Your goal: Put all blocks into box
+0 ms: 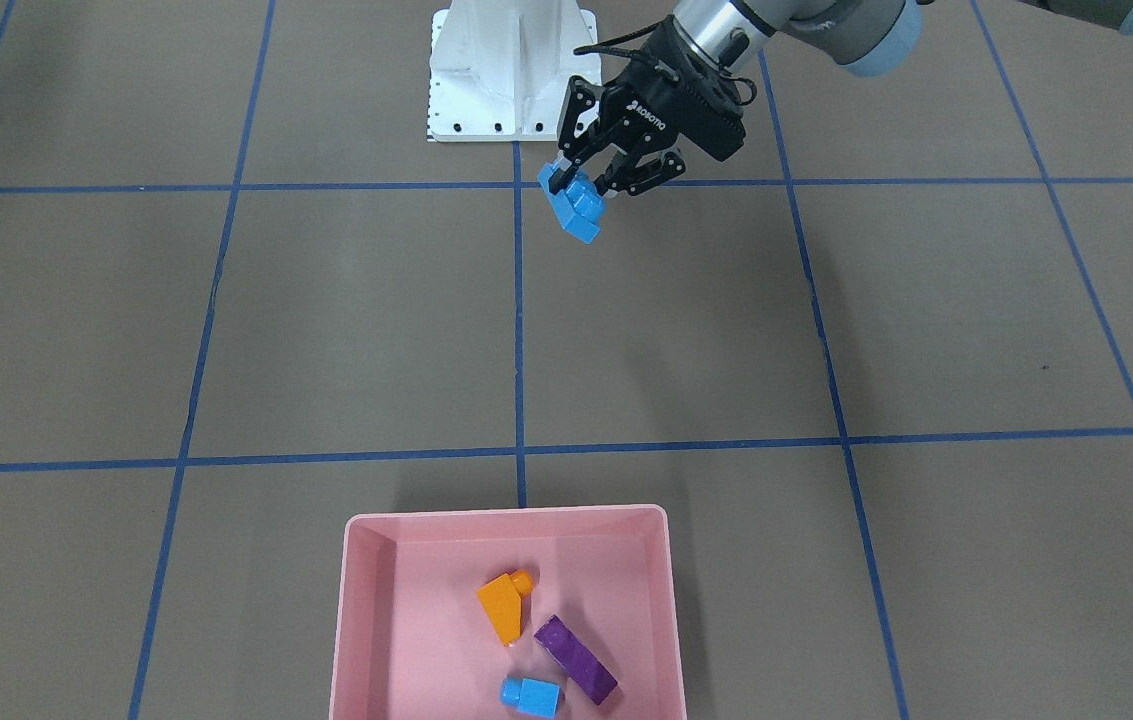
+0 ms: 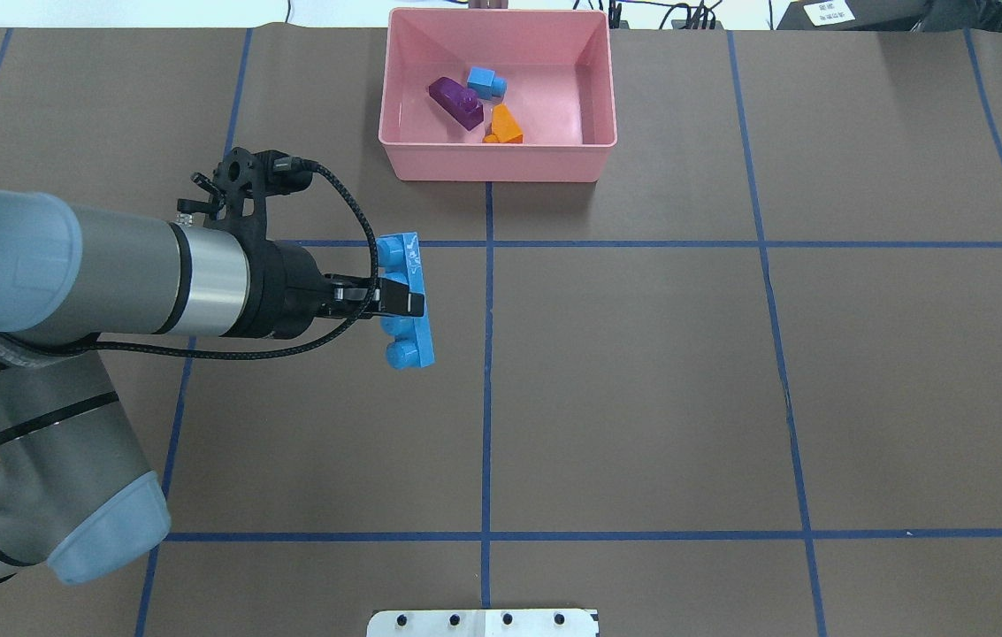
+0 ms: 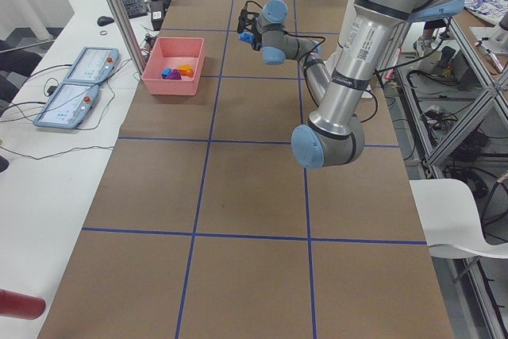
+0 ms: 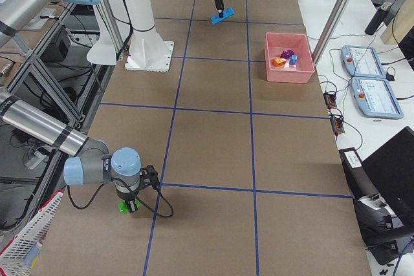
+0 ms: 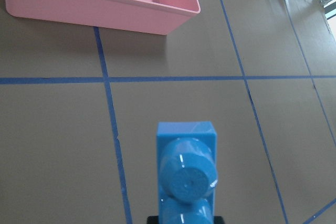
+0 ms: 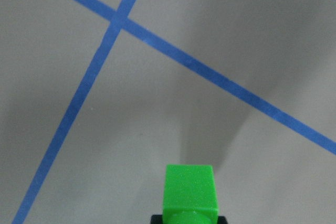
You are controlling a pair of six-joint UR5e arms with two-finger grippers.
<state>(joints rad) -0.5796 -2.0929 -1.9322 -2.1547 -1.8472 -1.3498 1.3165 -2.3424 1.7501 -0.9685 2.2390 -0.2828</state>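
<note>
Closest to the left wrist camera is the long light-blue bar (image 5: 186, 174), filling the lower centre of that frame with a stud facing the lens. The left gripper (image 2: 396, 301) is clamped on its middle. In the overhead frame the bar's long axis runs top to bottom with a slight lean, crosswise to the fingers, and the front-facing view shows it tipped downward and apparently held off the worktop (image 2: 642, 372). The box (image 2: 501, 166) lies up and to the right of this gripper, well apart, its long side running left to right. It holds the orange block (image 2: 505, 124), the purple block (image 2: 456, 102) and the small light-blue cube (image 2: 485, 82). The left arm looks much the nearer to the box. The right gripper (image 4: 131, 200) is far off in the lower left of the right-side frame, down over the green block (image 6: 190, 187); it has closed on it, and its wrist view shows the block between the fingers at the bottom edge. The box is cut off at the top left of the left wrist frame.
</note>
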